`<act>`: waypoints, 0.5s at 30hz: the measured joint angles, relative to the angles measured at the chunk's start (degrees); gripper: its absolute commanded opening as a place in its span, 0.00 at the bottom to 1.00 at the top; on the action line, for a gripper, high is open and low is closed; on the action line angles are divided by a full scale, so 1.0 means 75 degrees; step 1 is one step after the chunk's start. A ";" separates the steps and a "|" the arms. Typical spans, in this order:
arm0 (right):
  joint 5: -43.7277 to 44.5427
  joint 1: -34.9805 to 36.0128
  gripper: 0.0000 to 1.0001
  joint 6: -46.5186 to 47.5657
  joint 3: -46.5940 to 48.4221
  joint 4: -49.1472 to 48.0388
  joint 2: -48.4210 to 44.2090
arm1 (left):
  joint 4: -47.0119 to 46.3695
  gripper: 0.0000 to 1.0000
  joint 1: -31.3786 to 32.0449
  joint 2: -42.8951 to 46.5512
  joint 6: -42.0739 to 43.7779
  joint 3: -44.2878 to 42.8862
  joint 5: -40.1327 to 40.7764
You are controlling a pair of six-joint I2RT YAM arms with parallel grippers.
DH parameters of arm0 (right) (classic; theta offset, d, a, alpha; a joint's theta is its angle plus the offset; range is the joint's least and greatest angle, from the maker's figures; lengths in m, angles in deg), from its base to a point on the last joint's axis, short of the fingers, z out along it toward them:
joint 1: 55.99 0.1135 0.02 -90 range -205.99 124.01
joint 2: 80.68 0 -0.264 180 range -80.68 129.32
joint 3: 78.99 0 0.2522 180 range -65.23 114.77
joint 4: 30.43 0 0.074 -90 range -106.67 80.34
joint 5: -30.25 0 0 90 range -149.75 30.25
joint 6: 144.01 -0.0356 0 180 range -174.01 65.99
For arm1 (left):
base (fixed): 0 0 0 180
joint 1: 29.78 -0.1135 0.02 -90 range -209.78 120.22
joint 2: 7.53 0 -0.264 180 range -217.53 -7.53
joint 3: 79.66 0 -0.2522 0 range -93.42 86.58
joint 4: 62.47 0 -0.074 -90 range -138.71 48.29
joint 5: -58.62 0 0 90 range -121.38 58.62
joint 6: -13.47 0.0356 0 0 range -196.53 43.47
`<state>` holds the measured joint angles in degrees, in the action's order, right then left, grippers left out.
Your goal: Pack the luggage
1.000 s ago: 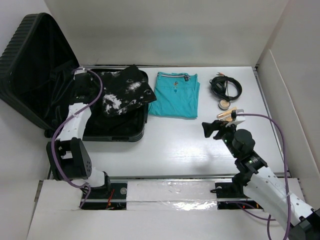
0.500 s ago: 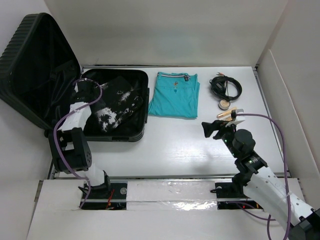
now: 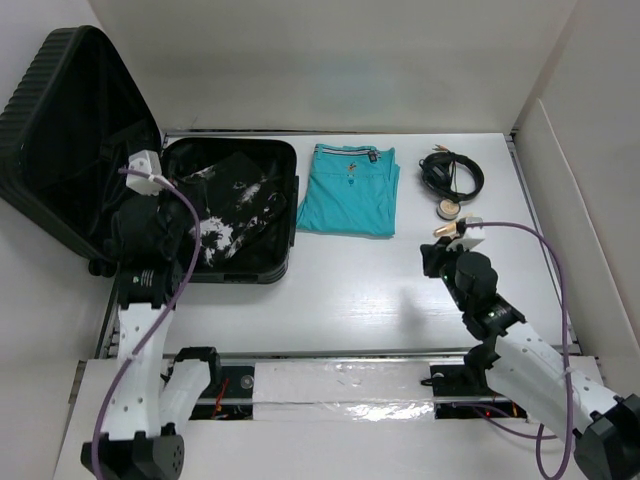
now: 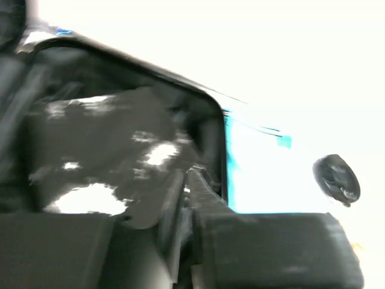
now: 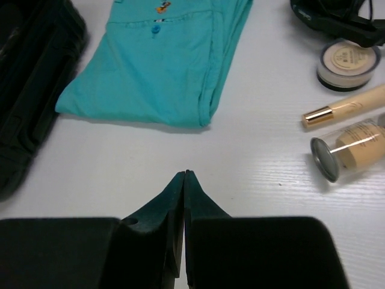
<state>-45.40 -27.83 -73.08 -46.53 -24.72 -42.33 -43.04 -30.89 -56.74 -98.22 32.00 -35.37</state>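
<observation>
The luggage (image 3: 70, 120) lies open at the far left, its ribbed lid leaning back. In its base (image 3: 275, 262) lies a black garment with white blotches (image 3: 235, 200), which also fills the blurred left wrist view (image 4: 108, 150). My left gripper (image 3: 185, 228) hovers over the base's near left part, above the garment, jaws shut with nothing visible between them (image 4: 187, 171). My right gripper (image 3: 432, 258) is over bare table right of centre, shut and empty (image 5: 184, 173), pointing at the folded teal shirt (image 5: 156, 66).
The teal shirt (image 3: 350, 190) lies right of the luggage. Black headphones (image 3: 452, 172), a round compact (image 5: 348, 60), a gold-capped tube (image 5: 343, 107) and a clear bottle (image 5: 352, 144) sit at the back right. White walls enclose the table.
My left arm has risen over the suitcase and its gripper has opened and shut again, leaving the black garment in the base. The right gripper has shut and shifted slightly right.
</observation>
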 measured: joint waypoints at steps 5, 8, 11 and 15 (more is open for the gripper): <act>0.0976 -0.0050 0.95 -0.0262 0.0029 0.0187 0.0396 | -0.0239 0.00 0.0000 0.1128 -0.0050 0.0807 -0.1542; 0.1498 -0.0198 1.00 -0.0434 0.0096 0.0306 0.0673 | -0.0198 0.11 0.0012 0.1574 -0.0003 0.1192 -0.2189; 0.1944 -0.0632 1.00 -0.0734 0.0236 0.0510 0.1070 | -0.0157 0.23 0.0096 0.1865 0.0044 0.1472 -0.2457; 0.1985 -0.1778 1.00 -0.1110 0.0303 0.0548 0.1623 | 0.0032 0.30 0.0586 0.1894 0.0233 0.1489 -0.2602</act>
<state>-30.52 -41.16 -81.40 -44.25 -20.61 -30.16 -42.80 -26.49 -42.54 -96.47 43.16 -54.89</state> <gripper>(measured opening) 0.999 0.281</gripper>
